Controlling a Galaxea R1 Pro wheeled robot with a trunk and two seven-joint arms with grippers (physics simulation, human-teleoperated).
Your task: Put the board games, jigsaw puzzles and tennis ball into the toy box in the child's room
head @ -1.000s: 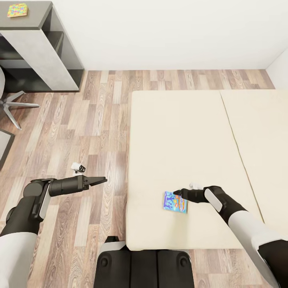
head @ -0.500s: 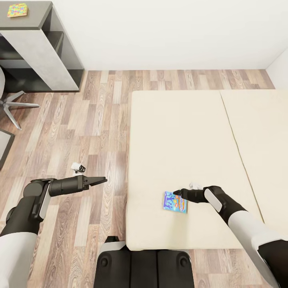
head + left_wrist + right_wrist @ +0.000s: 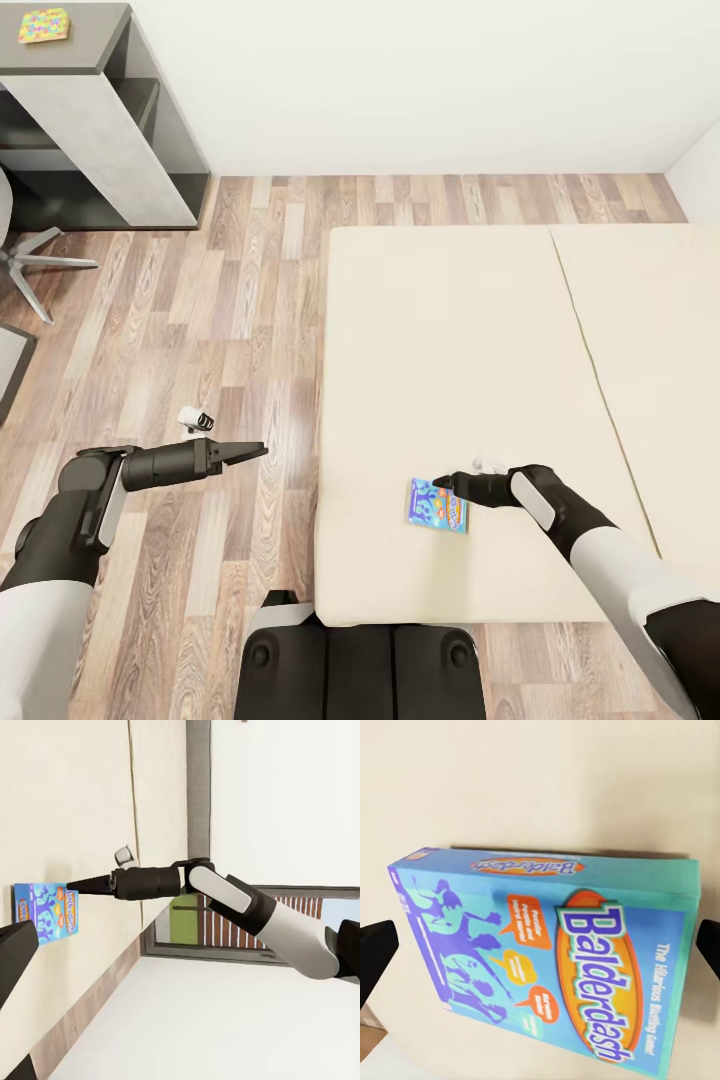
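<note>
Far off at the room's left, a multicoloured jigsaw puzzle square lies on a dark grey-topped side unit, with wood-plank floor between it and the robot. The left gripper hangs out over that floor holding nothing, its fingers spread wide open as far as I can tell. Further right is the low bed with its plain beige mattress, and near its front edge lies a flat light blue card board game box. The right gripper is poised at the box's far edge; in the right wrist view the dark fingertips stand spread to either side of the box, not touching it. This looks like the pickup of a bed game: the next move calls for lowering and closing across its width. The lid reads "Balderdash", with "The Hilarious Bluffing Game".
</note>
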